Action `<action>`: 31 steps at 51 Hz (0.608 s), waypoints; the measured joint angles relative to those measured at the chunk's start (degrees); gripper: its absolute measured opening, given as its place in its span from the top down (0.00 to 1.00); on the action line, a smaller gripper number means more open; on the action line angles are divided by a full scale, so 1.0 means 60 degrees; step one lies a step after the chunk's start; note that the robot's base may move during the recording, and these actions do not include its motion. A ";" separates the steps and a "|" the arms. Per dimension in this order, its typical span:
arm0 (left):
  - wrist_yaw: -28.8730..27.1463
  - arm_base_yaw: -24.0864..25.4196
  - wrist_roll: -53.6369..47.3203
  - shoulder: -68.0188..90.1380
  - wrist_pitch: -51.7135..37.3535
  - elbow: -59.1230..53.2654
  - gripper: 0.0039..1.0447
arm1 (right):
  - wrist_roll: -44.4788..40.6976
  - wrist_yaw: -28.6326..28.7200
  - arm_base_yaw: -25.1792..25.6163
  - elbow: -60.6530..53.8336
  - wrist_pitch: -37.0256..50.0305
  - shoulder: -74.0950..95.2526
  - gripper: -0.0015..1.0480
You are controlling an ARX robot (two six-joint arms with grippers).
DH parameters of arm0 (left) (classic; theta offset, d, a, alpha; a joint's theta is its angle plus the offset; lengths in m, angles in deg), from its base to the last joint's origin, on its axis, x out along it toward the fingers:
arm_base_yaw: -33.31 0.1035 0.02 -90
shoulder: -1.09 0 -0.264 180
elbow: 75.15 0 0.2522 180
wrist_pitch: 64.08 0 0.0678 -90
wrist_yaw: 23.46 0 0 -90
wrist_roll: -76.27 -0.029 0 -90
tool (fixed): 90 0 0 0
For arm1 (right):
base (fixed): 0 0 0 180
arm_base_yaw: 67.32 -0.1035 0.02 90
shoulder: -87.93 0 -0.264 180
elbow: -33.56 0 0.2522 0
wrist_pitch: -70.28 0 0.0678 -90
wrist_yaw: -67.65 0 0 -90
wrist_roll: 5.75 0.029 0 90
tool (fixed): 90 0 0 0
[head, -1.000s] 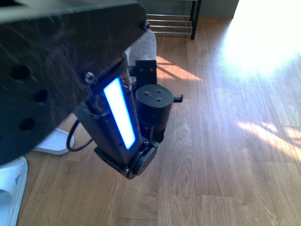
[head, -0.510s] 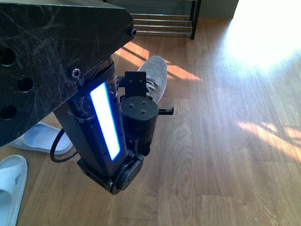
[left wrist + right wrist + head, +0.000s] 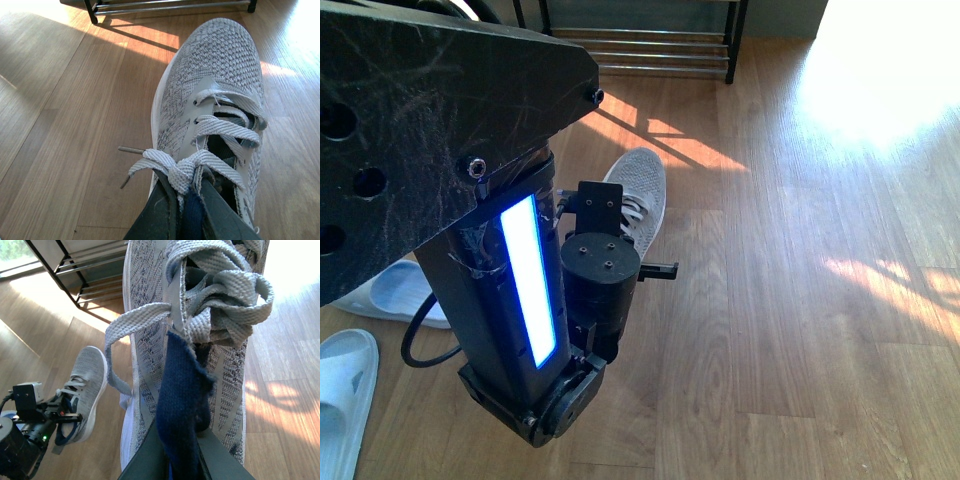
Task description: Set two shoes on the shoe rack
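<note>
I am at the carrying step: each arm has one shoe, and neither shoe is on the rack yet

In the left wrist view my left gripper [image 3: 192, 212] sits at the bottom middle of the frame. It is pinched tight on the dark blue tongue of a grey knit sneaker with a white sole [image 3: 215, 90]. The sneaker fills the middle and right of that frame. Its toe points up toward the black metal shoe rack with thin silver rods [image 3: 170, 5] at the top edge. I cannot tell if the toe touches the wooden floor [image 3: 60, 125].

In the right wrist view my right gripper [image 3: 180, 457] is at the bottom middle, also squeezed tight on a dark blue tongue. It holds a second grey knit sneaker [image 3: 200, 310], which fills the middle of the frame with its laces hanging loose.

In the front view the rack is at the top middle, well apart from the first sneaker. The pale blue rubber slides [image 3: 395, 290] lie at the lower left.

I think the next move is to draw both arms back from the rack. Each sole must land flat across the rods, because a shoe could tip or slip between them
</note>
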 joint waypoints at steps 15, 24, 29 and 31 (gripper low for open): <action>0.3195 0.1723 0.1184 -0.3993 0.5413 -0.4630 0.98 | 0.0000 0.0058 -0.0011 -0.0004 0.0000 0.0004 0.98; 0.3446 0.2820 0.2259 -1.0925 1.0681 -0.8269 0.98 | 0.0007 -0.0095 0.0011 -0.0004 0.0000 0.0000 0.98; 0.3621 0.2914 0.2284 -1.4189 1.1486 -0.8386 0.98 | 0.0004 0.0175 -0.0040 -0.0004 0.0000 0.0000 0.98; 0.3479 0.3009 0.2116 -1.5227 1.1446 -0.8218 0.98 | 0.0004 0.0208 -0.0044 -0.0004 0.0000 0.0000 0.98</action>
